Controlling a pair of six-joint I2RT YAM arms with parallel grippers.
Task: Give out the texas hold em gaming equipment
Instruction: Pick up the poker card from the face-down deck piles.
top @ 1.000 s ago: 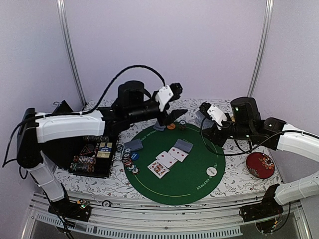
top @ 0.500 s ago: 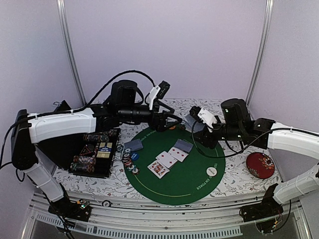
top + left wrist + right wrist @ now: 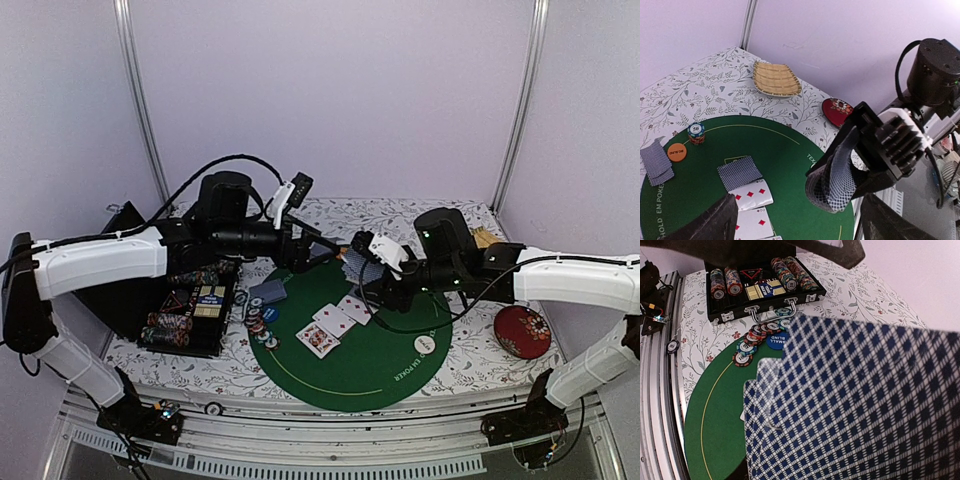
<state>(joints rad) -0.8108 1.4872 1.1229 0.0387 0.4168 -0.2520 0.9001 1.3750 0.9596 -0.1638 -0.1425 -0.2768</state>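
Clock bearings are read on the green mat (image 3: pixel 350 385) as seen from above, with 6 o'clock nearest the arm bases.

1. White button disc (image 3: pixel 427 344): flat on the mat at about 4 o'clock, just inside the rim.
2. Face-up cards (image 3: pixel 335 321): a slanting row running from near centre toward 8 o'clock, red pips showing.
3. Poker chips (image 3: pixel 258 325): an overlapping line along the rim at 9 o'clock. The blue disc (image 3: pixel 270 313), lettered SMALL BLIND, lies just beside it on the mat side.
4. Chip case (image 3: pixel 190 308): open, off the mat beyond 9 o'clock, with chips stacked in its rows.
5. Red dish (image 3: pixel 522 331): on the patterned cloth beyond 3 o'clock, clear of the mat.
6. Face-down pair (image 3: pixel 268 292): at the 10 o'clock rim.
7. Right gripper (image 3: pixel 364 270): over the mat toward 12 o'clock, fingers clamped on the held cards (image 3: pixel 855 405). These are slightly fanned, backs outward, and off the felt.
8. Left gripper (image 3: pixel 316 248): above the rim at about 11 o'clock, jaws spread wide.
9. Left wrist view: a second face-down pair (image 3: pixel 740 172) touches a face-up card. Farther out are an orange disc (image 3: pixel 677 148), a small stack of chips marked 50 just beside it, and rim cards (image 3: pixel 656 160) lying face down.
10. Woven tray (image 3: pixel 776 79): on the cloth, beyond the mat.
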